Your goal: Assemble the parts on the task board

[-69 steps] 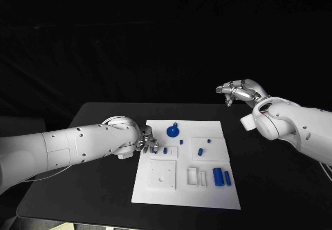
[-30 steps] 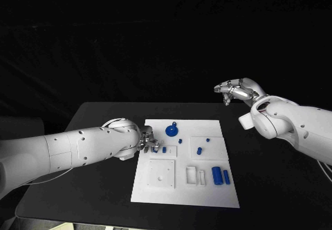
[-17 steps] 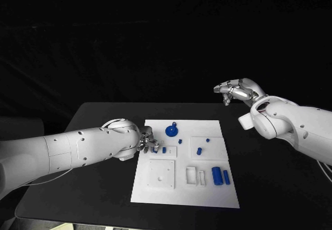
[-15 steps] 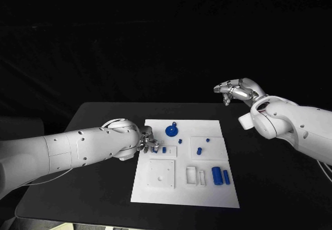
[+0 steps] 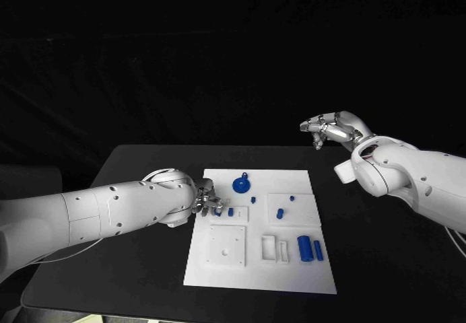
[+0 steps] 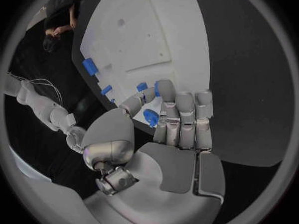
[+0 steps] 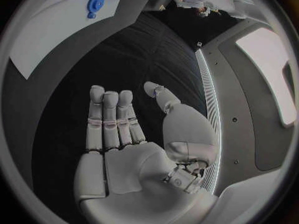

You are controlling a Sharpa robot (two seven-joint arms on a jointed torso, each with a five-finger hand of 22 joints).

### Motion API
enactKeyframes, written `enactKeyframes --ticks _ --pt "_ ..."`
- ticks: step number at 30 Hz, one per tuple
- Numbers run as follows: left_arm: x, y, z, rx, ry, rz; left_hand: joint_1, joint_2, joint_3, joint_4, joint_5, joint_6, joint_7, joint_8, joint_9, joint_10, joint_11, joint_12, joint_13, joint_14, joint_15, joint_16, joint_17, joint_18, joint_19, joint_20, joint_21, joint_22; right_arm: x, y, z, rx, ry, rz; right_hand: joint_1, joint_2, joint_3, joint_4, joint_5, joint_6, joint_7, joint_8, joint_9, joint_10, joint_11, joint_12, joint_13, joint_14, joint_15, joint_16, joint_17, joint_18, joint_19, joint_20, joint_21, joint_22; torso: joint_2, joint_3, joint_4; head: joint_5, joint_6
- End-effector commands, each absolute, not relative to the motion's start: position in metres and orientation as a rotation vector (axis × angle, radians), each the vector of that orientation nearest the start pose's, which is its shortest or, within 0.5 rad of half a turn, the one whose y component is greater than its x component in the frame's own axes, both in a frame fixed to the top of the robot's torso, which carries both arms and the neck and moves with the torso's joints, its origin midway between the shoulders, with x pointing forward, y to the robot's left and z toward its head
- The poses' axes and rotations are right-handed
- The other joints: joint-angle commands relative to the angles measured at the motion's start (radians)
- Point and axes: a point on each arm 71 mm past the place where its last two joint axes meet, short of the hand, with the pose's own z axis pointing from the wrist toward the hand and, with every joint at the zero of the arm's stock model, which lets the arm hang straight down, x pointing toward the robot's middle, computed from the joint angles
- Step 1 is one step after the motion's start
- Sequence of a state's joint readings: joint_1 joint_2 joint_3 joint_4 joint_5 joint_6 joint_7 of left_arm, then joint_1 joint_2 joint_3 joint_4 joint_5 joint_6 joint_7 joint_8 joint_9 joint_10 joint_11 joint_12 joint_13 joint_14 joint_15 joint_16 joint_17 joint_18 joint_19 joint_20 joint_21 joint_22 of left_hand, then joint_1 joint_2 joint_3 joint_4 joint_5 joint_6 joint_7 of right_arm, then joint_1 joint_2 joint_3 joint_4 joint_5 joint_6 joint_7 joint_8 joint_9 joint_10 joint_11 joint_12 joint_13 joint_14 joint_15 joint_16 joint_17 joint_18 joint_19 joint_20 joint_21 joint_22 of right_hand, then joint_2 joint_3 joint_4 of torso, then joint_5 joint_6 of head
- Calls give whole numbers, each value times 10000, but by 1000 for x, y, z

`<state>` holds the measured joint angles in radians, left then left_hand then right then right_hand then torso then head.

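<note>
Almost nothing has moved: my left hand (image 5: 206,201) still pinches a small blue part (image 6: 150,117) over the task board's (image 5: 291,276) far-left pocket, insertion unfinished. My right hand (image 5: 333,128) stays released, raised far right above the table (image 5: 126,269).

Matt white plastic board (image 5: 233,259); glossy blue plastic parts (image 5: 305,246); matt black table (image 5: 126,262); smooth silver metal hands (image 6: 181,124), white shell arms (image 5: 97,212).

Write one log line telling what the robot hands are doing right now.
left hand: pinches small blue part at task board left edge | right hand: open, raised, holds nothing | step: placing part
</note>
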<state>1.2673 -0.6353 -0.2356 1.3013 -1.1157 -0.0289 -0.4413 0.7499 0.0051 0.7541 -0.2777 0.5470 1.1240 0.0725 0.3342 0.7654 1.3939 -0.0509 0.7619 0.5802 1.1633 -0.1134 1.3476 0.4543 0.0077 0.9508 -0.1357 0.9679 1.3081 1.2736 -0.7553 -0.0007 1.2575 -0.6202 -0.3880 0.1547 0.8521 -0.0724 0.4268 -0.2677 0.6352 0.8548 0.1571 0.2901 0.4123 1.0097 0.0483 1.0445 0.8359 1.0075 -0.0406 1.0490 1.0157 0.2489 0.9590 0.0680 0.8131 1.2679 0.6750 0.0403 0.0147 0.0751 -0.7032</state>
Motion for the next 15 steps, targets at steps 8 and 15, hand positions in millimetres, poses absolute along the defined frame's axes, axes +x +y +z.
enactKeyframes --ticks 8,15 --pt "504 187 -265 -1120 22081 -3289 27 170 426 -110 7 643 -576 14 -16 306 -416 68 8 510 -639 45 16 191 37 -1261 57 187 551 -244 -143 5900 14801 10370 81 -11 58 -4 42 14 38 37 7 -59 11 43 -24 -86 8 78 -18 129 -33 36 -55 17 0 2 4 -23 -1" --pt "504 187 -264 -1043 21994 -3278 24 186 441 -122 22 661 -582 10 -6 309 -423 76 11 516 -641 58 22 192 34 -1263 62 187 551 -244 -143 5897 14813 10372 81 -15 61 -3 41 19 37 41 8 -59 10 47 -28 -87 8 84 -24 129 -32 37 -56 21 -1 3 0 -27 4"
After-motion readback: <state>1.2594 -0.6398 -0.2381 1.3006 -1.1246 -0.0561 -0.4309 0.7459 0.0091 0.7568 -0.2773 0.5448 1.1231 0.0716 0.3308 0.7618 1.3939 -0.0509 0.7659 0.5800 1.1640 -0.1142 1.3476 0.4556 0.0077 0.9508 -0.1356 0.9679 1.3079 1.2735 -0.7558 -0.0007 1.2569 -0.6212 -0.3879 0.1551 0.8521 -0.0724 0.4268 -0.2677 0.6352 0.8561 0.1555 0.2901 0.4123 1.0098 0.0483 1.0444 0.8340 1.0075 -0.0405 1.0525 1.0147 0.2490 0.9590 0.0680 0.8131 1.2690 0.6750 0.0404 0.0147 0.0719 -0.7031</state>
